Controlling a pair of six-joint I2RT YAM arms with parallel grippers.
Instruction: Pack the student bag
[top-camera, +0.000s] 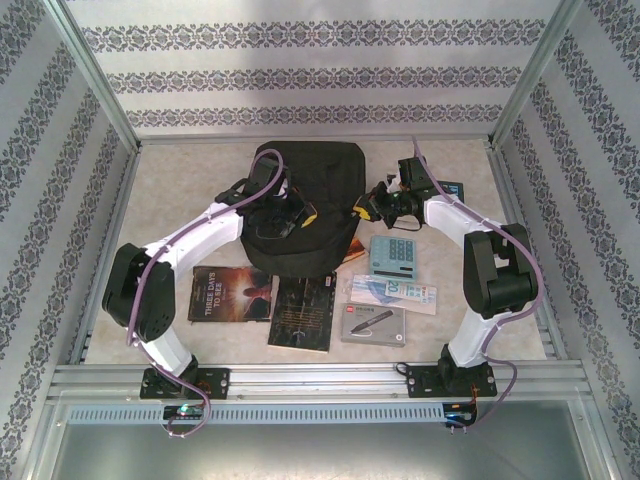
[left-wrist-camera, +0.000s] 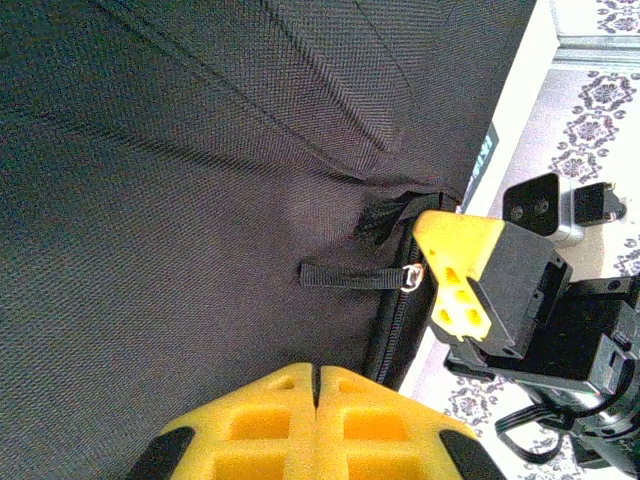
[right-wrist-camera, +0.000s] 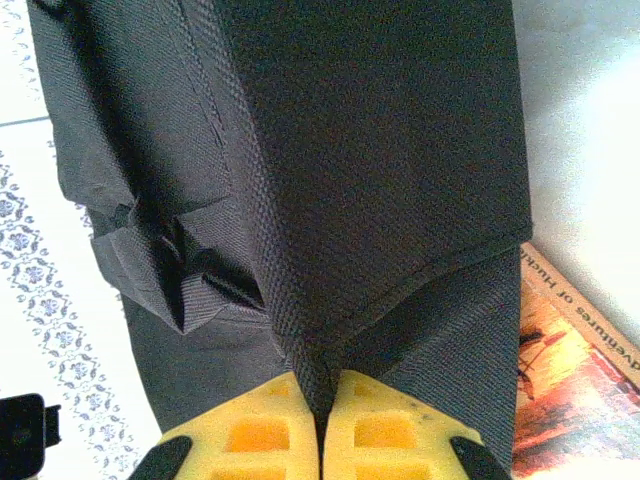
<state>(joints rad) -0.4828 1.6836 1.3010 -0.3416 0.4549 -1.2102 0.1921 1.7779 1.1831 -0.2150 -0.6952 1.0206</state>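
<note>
The student bag (top-camera: 310, 180) is a large black fabric backpack lying flat at the back middle of the table. My left gripper (top-camera: 300, 215) rests over its front panel, yellow fingers (left-wrist-camera: 270, 410) shut tight with nothing seen between them. Just ahead of it lies a black zip pull strap (left-wrist-camera: 350, 276) ending in a small metal ring. My right gripper (top-camera: 368, 208) is at the bag's right edge. Its yellow fingers (right-wrist-camera: 400, 430) are shut on a raised fold of the bag's fabric (right-wrist-camera: 320, 360). One of its fingers (left-wrist-camera: 462, 275) sits beside the zip ring.
Near the front lie two dark books (top-camera: 232, 294) (top-camera: 303, 312), a grey box with a pen (top-camera: 373, 323), a white and teal packet (top-camera: 393, 292) and a blue calculator (top-camera: 393, 257). Another book (right-wrist-camera: 570, 370) pokes out from under the bag's right side.
</note>
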